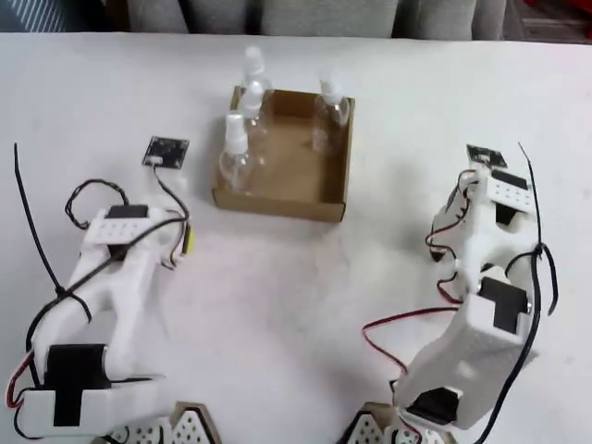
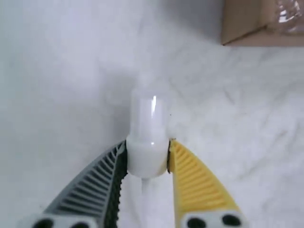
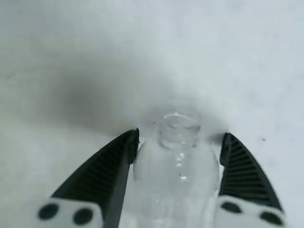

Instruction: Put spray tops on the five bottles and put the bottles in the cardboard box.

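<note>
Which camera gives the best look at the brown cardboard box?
The high view: the whole brown cardboard box shows from above, with clear spray-topped bottles standing in it. The left wrist view catches just one corner, beyond the white spray top in the left gripper.

White table (image 1: 296,305), faintly mottled surface. Cardboard box (image 1: 277,202) rests on it, toward far middle, open top up.
</note>
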Controlling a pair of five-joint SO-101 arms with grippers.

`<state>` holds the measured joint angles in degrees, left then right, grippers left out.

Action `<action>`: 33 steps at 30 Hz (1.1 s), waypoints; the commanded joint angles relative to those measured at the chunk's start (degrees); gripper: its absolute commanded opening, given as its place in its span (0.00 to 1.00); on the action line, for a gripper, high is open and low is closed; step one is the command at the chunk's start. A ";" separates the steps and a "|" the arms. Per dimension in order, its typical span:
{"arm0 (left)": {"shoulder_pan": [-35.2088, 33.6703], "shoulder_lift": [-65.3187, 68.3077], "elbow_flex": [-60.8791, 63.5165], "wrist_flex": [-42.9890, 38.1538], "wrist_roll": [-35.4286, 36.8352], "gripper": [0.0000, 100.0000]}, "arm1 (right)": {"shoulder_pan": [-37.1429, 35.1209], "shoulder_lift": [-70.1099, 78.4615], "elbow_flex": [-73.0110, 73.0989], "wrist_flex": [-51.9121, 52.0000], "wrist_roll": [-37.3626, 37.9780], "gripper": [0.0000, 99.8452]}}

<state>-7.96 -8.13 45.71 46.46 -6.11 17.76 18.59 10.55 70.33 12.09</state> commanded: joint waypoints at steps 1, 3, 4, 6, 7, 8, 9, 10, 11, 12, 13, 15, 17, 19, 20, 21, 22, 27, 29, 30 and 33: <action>0.75 -0.57 -0.70 -2.20 -0.53 0.02 | -1.01 -0.13 -4.66 3.30 1.76 0.28; 0.75 -0.57 -0.70 -2.20 -0.53 0.02 | -1.10 -0.13 -5.10 4.88 2.99 0.28; 0.75 -0.57 -0.70 -2.20 -0.53 0.02 | -1.10 -0.13 -5.19 5.49 2.90 0.28; 0.75 -0.57 -0.70 -2.20 -0.53 0.02 | -1.01 -0.13 -5.19 5.93 2.90 0.28; 0.75 -0.57 -0.70 -2.20 -0.53 0.02 | -0.92 -0.13 -5.10 5.93 2.81 0.28; 0.75 -0.57 -0.70 -2.20 -0.53 0.02 | -0.92 -0.13 -5.01 6.11 2.81 0.28; 0.75 -0.57 -0.70 -2.20 -0.53 0.02 | -0.92 -0.13 -5.01 6.81 2.81 0.28; 0.75 -0.57 -0.70 -2.20 -0.53 0.02 | -0.92 -0.13 -5.01 7.43 2.81 0.28; 0.75 -0.57 -0.70 -2.20 -0.53 0.02 | -0.92 -0.13 -4.92 7.87 2.81 0.28; 0.75 -0.57 -0.70 -2.20 -0.53 0.02 | -0.92 -0.22 -4.92 8.04 2.81 0.28; 0.75 -0.57 -0.70 -2.20 -0.53 0.02 | -0.92 -0.22 -4.92 7.87 2.73 0.28; 0.75 -0.57 -0.70 -2.20 -0.53 0.02 | -0.92 -0.22 -4.92 7.69 2.73 0.27; 0.75 -0.57 -0.70 -2.20 -0.53 0.02 | -0.92 -0.22 -4.92 7.87 2.02 0.24; 0.75 -0.57 -0.70 -2.20 -0.53 0.02 | -1.01 -0.13 -4.92 7.52 1.67 0.23; 0.75 -0.57 -0.70 -2.20 -0.53 0.02 | -1.10 -0.13 -4.92 7.43 1.67 0.23; 0.75 -0.57 -0.70 -2.20 -0.53 0.02 | -1.10 -0.13 -4.84 7.43 1.67 0.24; 0.75 -0.57 -0.70 -2.20 -0.53 0.02 | -1.01 -0.13 -4.84 7.43 1.67 0.25; 0.75 -0.57 -0.70 -2.20 -0.53 0.02 | -0.92 -0.13 -4.84 7.52 1.41 0.25; 0.75 -0.57 -0.70 -2.20 -0.53 0.02 | -0.92 -0.13 -4.75 7.43 1.32 0.25; 0.75 -0.57 -0.70 -2.20 -0.53 0.02 | -0.84 -0.13 -4.75 7.16 1.23 0.23; 0.75 -0.57 -0.70 -2.20 -0.53 0.02 | -0.84 -0.13 -3.87 4.79 1.14 0.11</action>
<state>-7.96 -8.13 45.71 46.46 -6.11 17.41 19.12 7.74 77.27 13.93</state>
